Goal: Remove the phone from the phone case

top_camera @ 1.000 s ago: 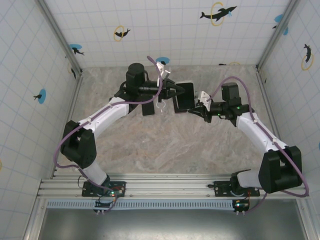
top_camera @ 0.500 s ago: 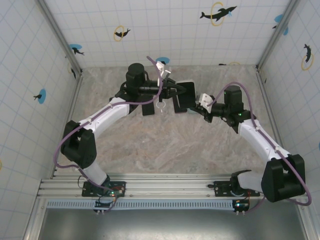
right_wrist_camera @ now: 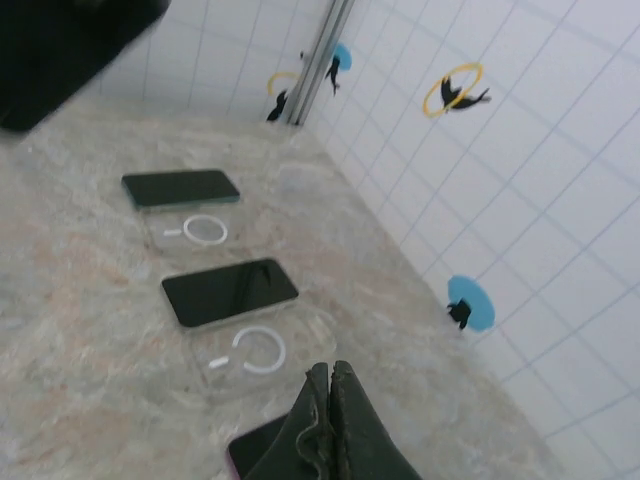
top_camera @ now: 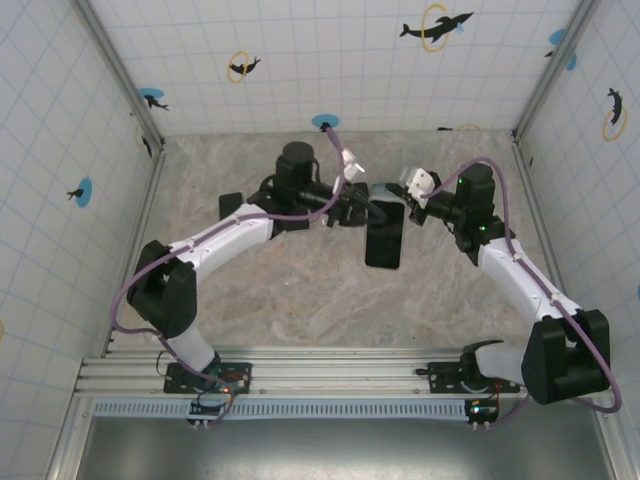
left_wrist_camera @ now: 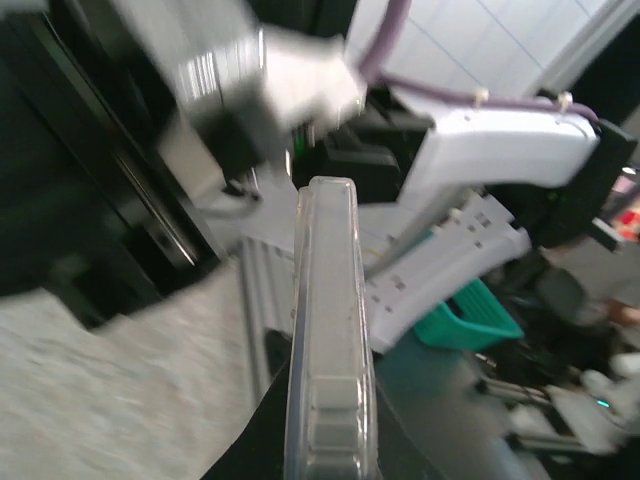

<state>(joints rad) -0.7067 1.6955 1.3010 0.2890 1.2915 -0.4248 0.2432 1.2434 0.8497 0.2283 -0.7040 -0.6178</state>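
Left gripper (top_camera: pixel 357 213) pinches the case (left_wrist_camera: pixel 328 330) mid-frame, with open table (top_camera: pixel 300 300) below. Right gripper (right_wrist_camera: pixel 331 380), pressed together, sits bottom centre. Two phones (right_wrist_camera: pixel 230 291) lie upper left, wall (right_wrist_camera: pixel 480 200) at right.

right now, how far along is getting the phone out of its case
Not done yet: the black phone is still in the clear case, held above the marble table. In hand: the left gripper is shut on that case, seen edge-on from its wrist. The right gripper is shut on nothing. Left: getting the phone out of the case.
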